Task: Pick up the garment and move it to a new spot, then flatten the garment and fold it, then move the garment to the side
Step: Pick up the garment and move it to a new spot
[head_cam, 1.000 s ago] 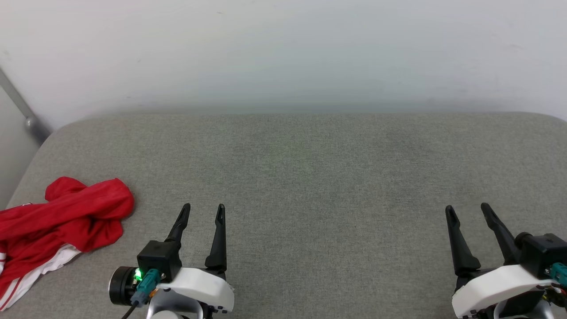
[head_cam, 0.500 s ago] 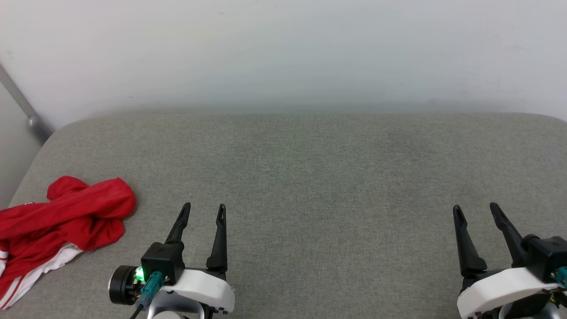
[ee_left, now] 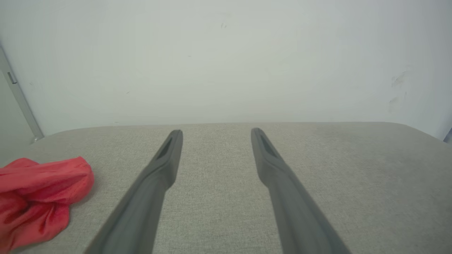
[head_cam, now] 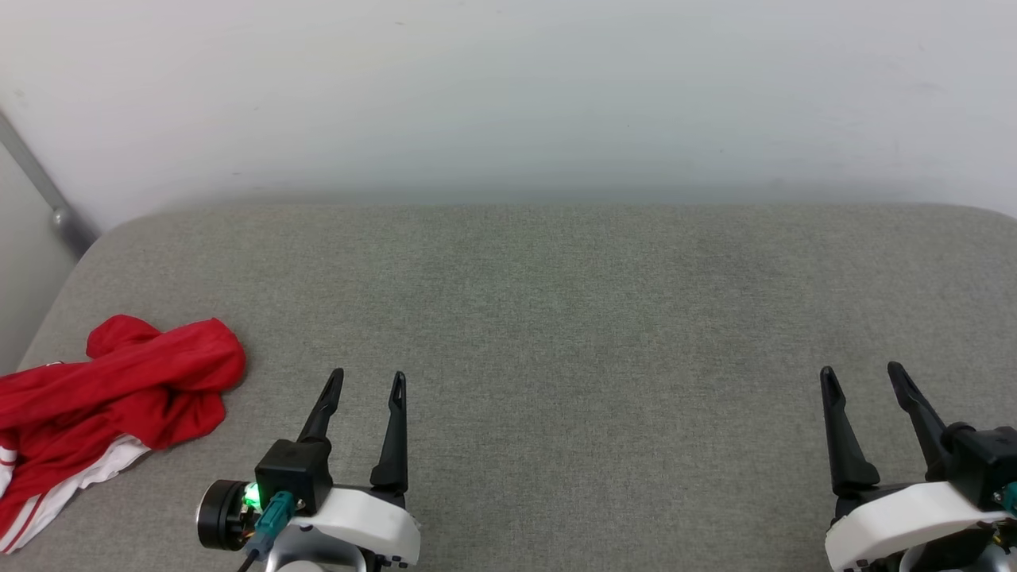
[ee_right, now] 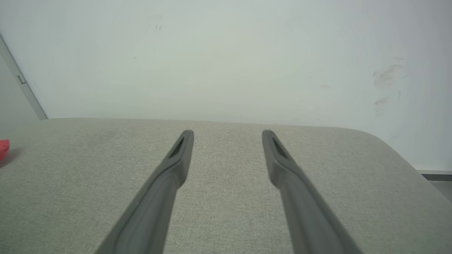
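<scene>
Red garment point(head_cam: 119, 381) w/ white striped trim: crumpled heap at near-left edge of grey padded surface point(head_cam: 556, 302), partly cut off by the frame. To its right, near but not touching, the left gripper point(head_cam: 367, 373); jaws wide, nothing betw. them. Well apart at near right, the right gripper point(head_cam: 860, 369); jaws also wide, empty. Both sets of fingers point twd the far white wall point(head_cam: 508, 95).

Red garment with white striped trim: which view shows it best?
The head view: the crumpled red garment shows most cloth there, with white striped trim, on the grey cushion. The left wrist view gives a red bunch, cut off; the right wrist view, a red sliver.
</scene>
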